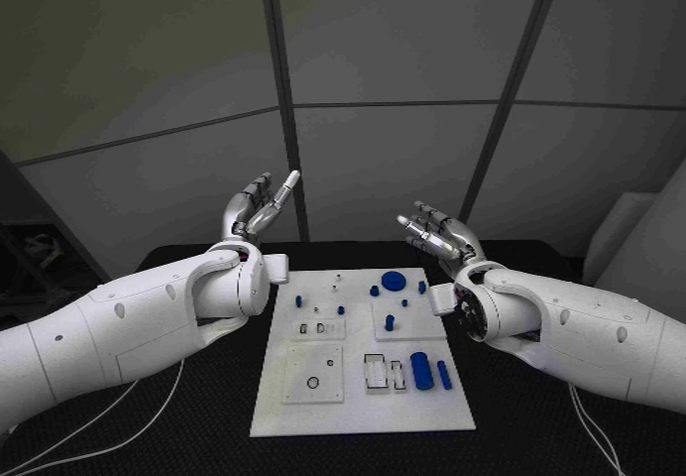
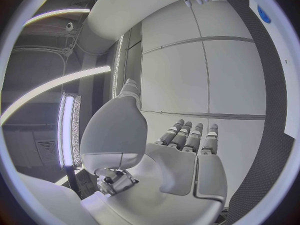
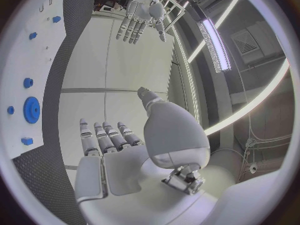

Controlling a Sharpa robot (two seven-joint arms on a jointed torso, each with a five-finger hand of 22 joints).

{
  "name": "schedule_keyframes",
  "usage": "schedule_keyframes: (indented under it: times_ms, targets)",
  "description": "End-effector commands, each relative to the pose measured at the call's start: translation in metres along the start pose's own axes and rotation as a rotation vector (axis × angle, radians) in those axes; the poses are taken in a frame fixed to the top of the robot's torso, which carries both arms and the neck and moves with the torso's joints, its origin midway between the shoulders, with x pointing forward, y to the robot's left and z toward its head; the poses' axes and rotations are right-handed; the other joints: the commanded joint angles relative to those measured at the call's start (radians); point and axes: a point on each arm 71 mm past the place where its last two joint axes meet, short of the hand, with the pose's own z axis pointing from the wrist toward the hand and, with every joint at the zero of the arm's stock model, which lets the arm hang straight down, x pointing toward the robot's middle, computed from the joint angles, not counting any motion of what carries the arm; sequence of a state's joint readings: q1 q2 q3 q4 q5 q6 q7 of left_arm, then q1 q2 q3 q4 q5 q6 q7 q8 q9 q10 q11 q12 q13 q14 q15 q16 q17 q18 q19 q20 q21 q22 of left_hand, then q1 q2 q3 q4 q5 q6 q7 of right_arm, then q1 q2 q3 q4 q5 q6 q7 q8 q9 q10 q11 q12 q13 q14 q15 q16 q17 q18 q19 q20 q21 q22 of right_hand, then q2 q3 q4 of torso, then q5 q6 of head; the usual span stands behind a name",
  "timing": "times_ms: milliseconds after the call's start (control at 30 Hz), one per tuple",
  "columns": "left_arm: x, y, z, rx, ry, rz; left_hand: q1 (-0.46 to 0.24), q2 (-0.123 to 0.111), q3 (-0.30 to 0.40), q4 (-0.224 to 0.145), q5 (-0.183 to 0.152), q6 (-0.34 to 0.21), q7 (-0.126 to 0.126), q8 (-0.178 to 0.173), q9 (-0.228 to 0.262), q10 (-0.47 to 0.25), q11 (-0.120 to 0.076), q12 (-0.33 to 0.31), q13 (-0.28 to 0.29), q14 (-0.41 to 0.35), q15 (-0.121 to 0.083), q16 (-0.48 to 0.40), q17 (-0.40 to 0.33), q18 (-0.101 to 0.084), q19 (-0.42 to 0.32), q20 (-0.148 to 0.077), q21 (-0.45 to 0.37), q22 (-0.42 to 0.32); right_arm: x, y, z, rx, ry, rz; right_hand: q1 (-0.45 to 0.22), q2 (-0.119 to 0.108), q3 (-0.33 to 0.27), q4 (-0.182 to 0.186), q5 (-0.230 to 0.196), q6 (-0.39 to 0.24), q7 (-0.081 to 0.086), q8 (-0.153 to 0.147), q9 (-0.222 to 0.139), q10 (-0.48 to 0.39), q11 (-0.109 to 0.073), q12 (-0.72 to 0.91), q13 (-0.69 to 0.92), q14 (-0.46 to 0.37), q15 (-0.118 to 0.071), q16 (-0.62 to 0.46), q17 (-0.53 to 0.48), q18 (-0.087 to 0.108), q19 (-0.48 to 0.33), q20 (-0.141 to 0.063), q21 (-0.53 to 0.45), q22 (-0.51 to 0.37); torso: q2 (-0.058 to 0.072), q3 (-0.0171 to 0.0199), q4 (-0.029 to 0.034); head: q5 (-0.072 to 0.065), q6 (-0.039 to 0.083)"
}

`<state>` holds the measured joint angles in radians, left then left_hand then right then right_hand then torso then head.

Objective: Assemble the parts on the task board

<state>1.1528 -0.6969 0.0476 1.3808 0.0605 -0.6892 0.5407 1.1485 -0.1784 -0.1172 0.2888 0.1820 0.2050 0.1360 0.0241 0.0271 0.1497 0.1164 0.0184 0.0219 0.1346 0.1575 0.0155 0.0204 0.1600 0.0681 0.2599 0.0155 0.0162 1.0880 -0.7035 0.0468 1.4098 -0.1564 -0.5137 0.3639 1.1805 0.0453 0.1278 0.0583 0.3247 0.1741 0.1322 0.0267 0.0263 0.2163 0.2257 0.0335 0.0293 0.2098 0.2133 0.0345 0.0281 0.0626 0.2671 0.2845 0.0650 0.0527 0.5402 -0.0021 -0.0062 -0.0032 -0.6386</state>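
Black table (image 1: 171, 436) under board; white cables (image 1: 129, 407) trail across it, possibly robot's.

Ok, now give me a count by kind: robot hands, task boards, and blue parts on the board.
Robot hands: 2, the left robot hand and the right robot hand, both raised and holding nothing
Task board: 1
Blue parts: 9 plainly visible
Total: 12
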Motion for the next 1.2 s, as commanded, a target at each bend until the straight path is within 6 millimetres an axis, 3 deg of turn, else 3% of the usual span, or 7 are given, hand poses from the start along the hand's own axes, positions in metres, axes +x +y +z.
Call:
schedule_keyframes:
  times_ms: [33,233,300,467,867,1000,1200]
  targets:
    - [0.002,-0.003,0.001,0.030,0.026,-0.025,0.060,0.012,0.013,0.011,0.004,0.041,0.040,0.009,0.005,0.045,0.029,0.011,0.006,0.035,0.019,0.013,0.006,0.017,0.004,0.025,0.006,0.003,0.009,0.000,0.002,0.019,0.140,-0.037,0.155,0.001,0.025,-0.095,-0.003,0.322,0.151,0.081,0.043,0.434,0.023,0.097,0.044,0.416,0.016,0.101,0.040,0.062,0.232,0.006,0.106,0.054,0.000,0.0000,-0.0001,0.000,0.000]
    - [-0.019,-0.007,-0.003,0.028,0.029,-0.025,0.165,0.079,0.088,-0.003,-0.012,0.315,0.131,0.071,0.036,0.426,0.133,0.091,0.042,0.426,0.068,0.116,0.050,-0.027,0.229,0.033,0.109,0.059,-0.011,0.013,0.007,-0.164,0.146,-0.379,0.196,-0.019,0.082,-0.147,-0.014,0.658,0.110,0.135,0.058,0.701,-0.029,0.123,0.033,0.683,-0.035,0.130,0.035,0.115,0.386,0.007,0.176,0.074,0.008,0.0026,0.0013,-0.002,-0.016]
    - [-0.022,-0.007,-0.004,0.030,0.029,-0.023,0.212,0.098,0.108,-0.011,-0.016,0.442,0.132,0.099,0.049,0.622,0.119,0.135,0.056,0.604,0.053,0.163,0.065,-0.009,0.422,0.033,0.197,0.102,-0.012,0.016,0.008,-0.181,0.158,-0.430,0.194,-0.030,0.112,-0.154,-0.020,0.701,0.100,0.130,0.050,0.747,-0.040,0.111,0.032,0.727,-0.046,0.124,0.036,0.122,0.412,0.003,0.187,0.074,0.011,0.0029,0.0024,-0.002,-0.014]
    - [-0.026,-0.010,-0.007,0.033,0.049,-0.013,0.259,0.118,0.114,-0.048,-0.020,0.655,0.108,0.136,0.059,0.762,0.084,0.156,0.048,0.768,0.010,0.195,0.068,0.023,0.634,0.021,0.290,0.133,-0.014,0.021,0.012,-0.213,0.197,-0.549,0.182,-0.058,0.183,-0.162,-0.019,0.764,0.086,0.113,0.041,0.822,-0.058,0.078,0.032,0.810,-0.068,0.113,0.037,0.124,0.482,-0.016,0.221,0.079,0.027,0.0037,0.0036,-0.005,-0.007]
    - [-0.025,-0.023,-0.027,0.039,0.195,0.006,0.310,0.145,0.113,-0.117,-0.027,0.800,0.064,0.114,0.039,0.955,0.025,0.137,0.043,1.014,-0.062,0.208,0.105,0.025,0.842,-0.046,0.356,0.137,-0.020,0.046,0.030,-0.209,0.275,-0.920,0.174,-0.115,0.229,-0.175,-0.022,0.872,0.041,0.106,0.049,0.989,-0.113,0.050,0.038,1.065,-0.153,0.168,0.081,0.124,0.661,-0.102,0.361,0.134,0.079,0.0033,0.0129,-0.019,0.009]
    - [-0.024,-0.028,-0.037,0.040,0.229,0.001,0.311,0.144,0.110,-0.120,-0.029,0.807,0.062,0.103,0.038,0.971,0.023,0.126,0.043,1.037,-0.067,0.204,0.113,0.025,0.858,-0.052,0.359,0.136,-0.018,0.054,0.035,-0.190,0.287,-1.073,0.175,-0.129,0.191,-0.179,-0.022,0.884,0.030,0.098,0.048,1.007,-0.130,0.036,0.036,1.198,-0.192,0.246,0.130,0.121,0.756,-0.152,0.478,0.197,0.102,-0.0008,0.0188,-0.024,0.018]
    - [-0.020,-0.034,-0.047,0.038,0.255,-0.015,0.298,0.139,0.097,-0.121,-0.029,0.804,0.067,0.079,0.038,0.964,0.033,0.094,0.043,0.996,-0.052,0.152,0.107,0.022,0.845,-0.043,0.340,0.121,-0.009,0.058,0.038,-0.160,0.305,-1.256,0.161,-0.145,0.170,-0.169,-0.032,0.880,0.027,0.070,0.044,0.970,-0.137,0.028,0.034,1.302,-0.206,0.392,0.234,0.120,0.813,-0.193,0.635,0.290,0.136,-0.0046,0.0285,-0.034,0.037]
